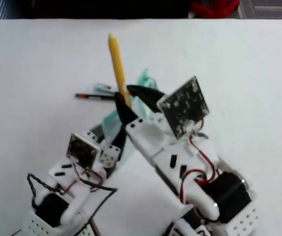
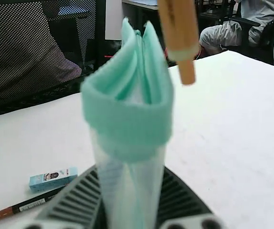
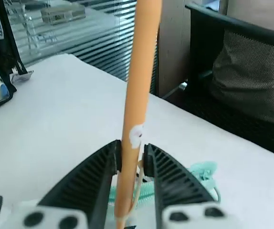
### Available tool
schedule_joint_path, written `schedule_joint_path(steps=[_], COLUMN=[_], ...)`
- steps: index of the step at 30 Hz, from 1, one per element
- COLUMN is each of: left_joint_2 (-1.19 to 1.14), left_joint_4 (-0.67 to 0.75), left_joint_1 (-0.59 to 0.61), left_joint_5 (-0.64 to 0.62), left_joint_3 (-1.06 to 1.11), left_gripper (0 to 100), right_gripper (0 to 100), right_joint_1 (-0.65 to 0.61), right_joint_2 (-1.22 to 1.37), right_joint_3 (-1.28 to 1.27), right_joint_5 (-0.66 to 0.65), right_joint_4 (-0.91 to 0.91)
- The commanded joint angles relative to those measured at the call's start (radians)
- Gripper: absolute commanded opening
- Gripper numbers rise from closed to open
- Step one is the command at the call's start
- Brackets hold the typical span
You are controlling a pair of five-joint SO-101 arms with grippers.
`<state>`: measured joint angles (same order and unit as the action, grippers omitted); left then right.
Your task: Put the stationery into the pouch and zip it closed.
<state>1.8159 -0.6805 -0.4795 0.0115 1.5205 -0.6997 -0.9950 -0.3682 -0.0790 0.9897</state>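
The pouch (image 2: 127,114) stands upright with its mouth open, its lower part pinched between the closed fingers of my left gripper (image 2: 127,191). The yellow pencil (image 3: 138,86) is clamped mid-shaft in my right gripper (image 3: 130,155), its end near the pouch mouth but off to one side. I'd centre that end over the opening before lowering, then fetch the eraser box (image 2: 53,178) and brown pencil (image 2: 27,206) lying beside the pouch.

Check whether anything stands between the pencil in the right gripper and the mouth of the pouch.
Nothing visible does. The right gripper holds the pencil, whose end hangs close beside the top of the pouch, held upright by the left gripper. The pouch's mouth looks pinched narrow, though.
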Motion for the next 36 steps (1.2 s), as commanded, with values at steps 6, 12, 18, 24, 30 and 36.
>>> schedule_joint_path(steps=[6,12,18,24,30,36], left_joint_2=[0.008,0.008,0.008,0.008,0.008,0.008], left_joint_4=[0.035,0.035,0.035,0.035,0.035,0.029], left_joint_1=[0.015,0.016,0.016,0.019,0.022,0.025], left_joint_5=[0.012,0.012,0.012,0.012,0.012,-0.078], left_joint_3=[-0.005,-0.006,-0.006,-0.006,-0.008,-0.005], left_gripper=[2,2,2,2,4,15], right_gripper=[1.7,1.7,1.7,1.8,1.8,1.8], right_joint_1=[-0.007,-0.045,-0.044,-0.012,-0.013,-0.010], right_joint_2=[0.013,0.067,0.054,0.050,-0.067,-0.119], right_joint_3=[0.009,-0.011,-0.080,-0.146,-0.207,-0.308], right_joint_5=[0.009,0.009,0.002,0.002,0.002,-0.014], right_joint_4=[-0.148,-0.131,-0.130,-0.131,-0.131,-0.163])
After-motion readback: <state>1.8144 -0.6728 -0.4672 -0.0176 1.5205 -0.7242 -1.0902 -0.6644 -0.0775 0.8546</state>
